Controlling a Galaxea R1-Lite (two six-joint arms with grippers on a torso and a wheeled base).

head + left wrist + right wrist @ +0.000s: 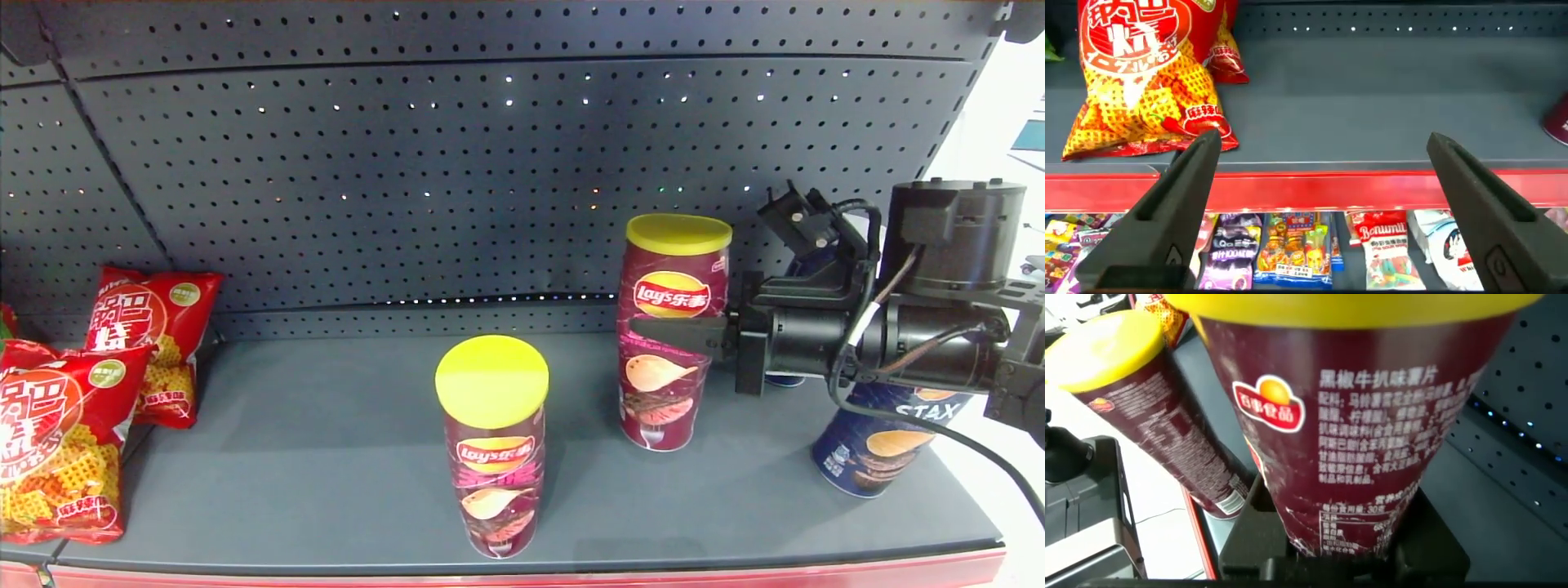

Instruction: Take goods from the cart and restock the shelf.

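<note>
A dark red chip can with a yellow lid is being held by the right gripper. Its jaws are being pressed on the middle of the can's body, one from the near side and one from the far side. The can is being held upright above the right part of the grey shelf, closer to the perforated back wall. In the right wrist view its lower part is being clamped between the black fingers.

A second dark red can is standing to the left and nearer to the front edge, apart from the first one. A blue can is being partly hidden by the arm at the right end. Two red snack bags are lying at the left end.

The left gripper is being held before the shelf's red front edge with its jaws wide and nothing between them. Candy packets are lying on the level below.
</note>
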